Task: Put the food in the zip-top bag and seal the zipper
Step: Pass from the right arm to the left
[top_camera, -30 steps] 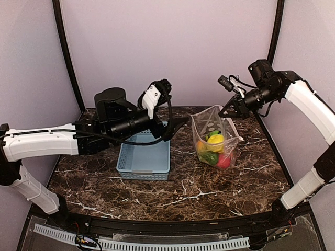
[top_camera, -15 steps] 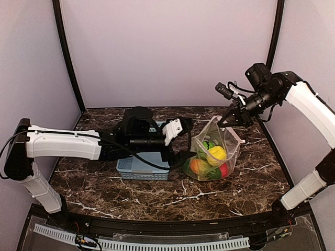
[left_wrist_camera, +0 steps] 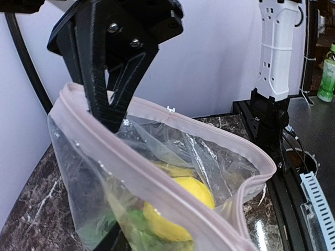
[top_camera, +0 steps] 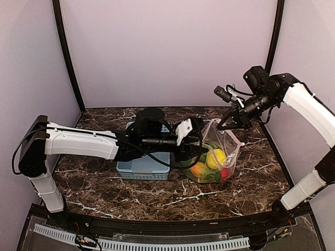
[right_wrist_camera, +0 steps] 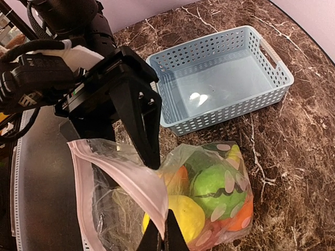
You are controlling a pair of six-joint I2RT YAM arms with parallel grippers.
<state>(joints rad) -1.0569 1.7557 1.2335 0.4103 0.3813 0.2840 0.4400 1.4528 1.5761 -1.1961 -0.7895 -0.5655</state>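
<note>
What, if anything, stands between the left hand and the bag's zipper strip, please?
Nothing visible does: the left hand has one finger against the zipper strip at the bag mouth, and the food lies lower inside.

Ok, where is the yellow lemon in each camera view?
Top view: lemon right of centre, inside the bag.
Left wrist: lemon bottom centre, behind the bag wall.
Right wrist: lemon bottom centre, beside the green melon.
Shared landmark: the bag's pink zipper strip, clear in both wrist views.
</note>
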